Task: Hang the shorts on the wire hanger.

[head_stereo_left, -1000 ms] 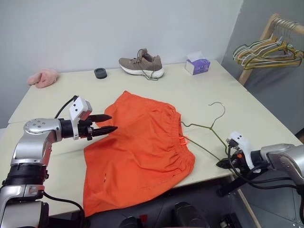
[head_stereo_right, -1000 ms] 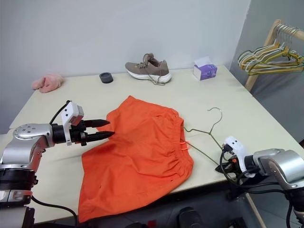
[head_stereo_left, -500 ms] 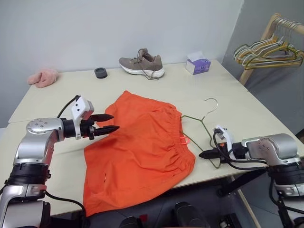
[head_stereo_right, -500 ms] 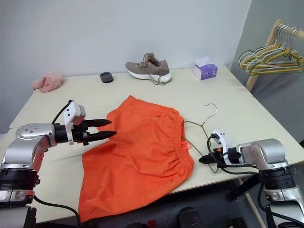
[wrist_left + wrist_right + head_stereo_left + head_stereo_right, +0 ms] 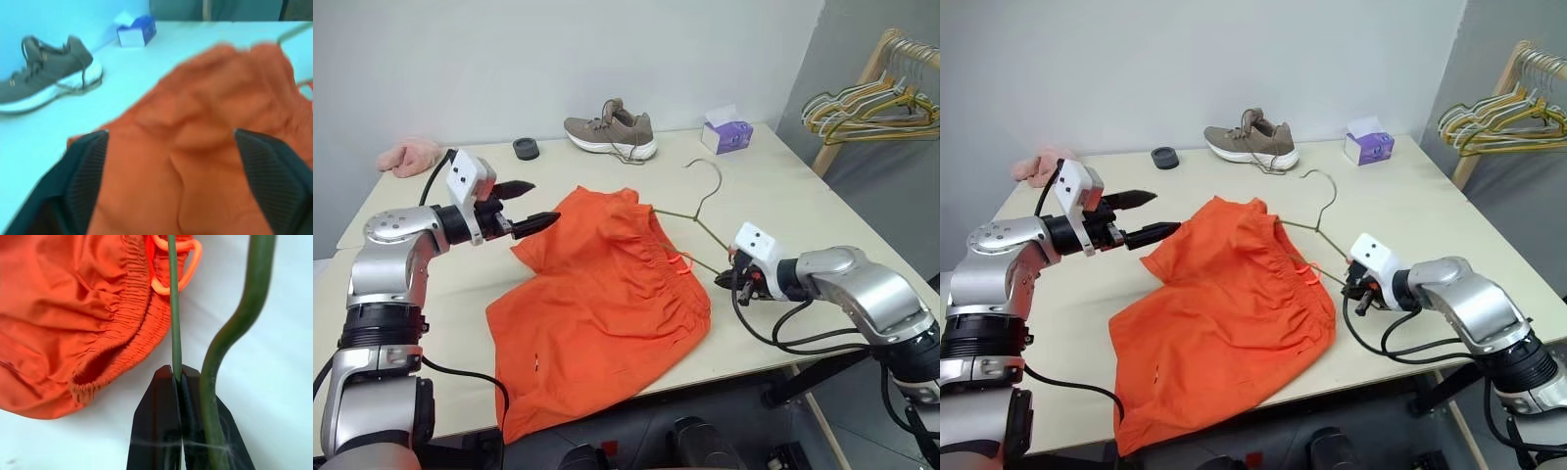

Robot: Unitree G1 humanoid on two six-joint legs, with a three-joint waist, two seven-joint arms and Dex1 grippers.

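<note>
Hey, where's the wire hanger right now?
In the head views the wire hanger is right of centre on the table, pinched at one end by the right gripper, its other end at the waistband of the shorts, hook toward the shoe.

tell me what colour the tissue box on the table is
Purple and white tissue box, clearest in the left eye view.

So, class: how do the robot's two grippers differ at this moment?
The left gripper is open and holds nothing, while the right gripper is shut on the wire hanger. The left hovers at the shorts' far corner; the right sits beside their waistband. Both have two black fingers.
</note>
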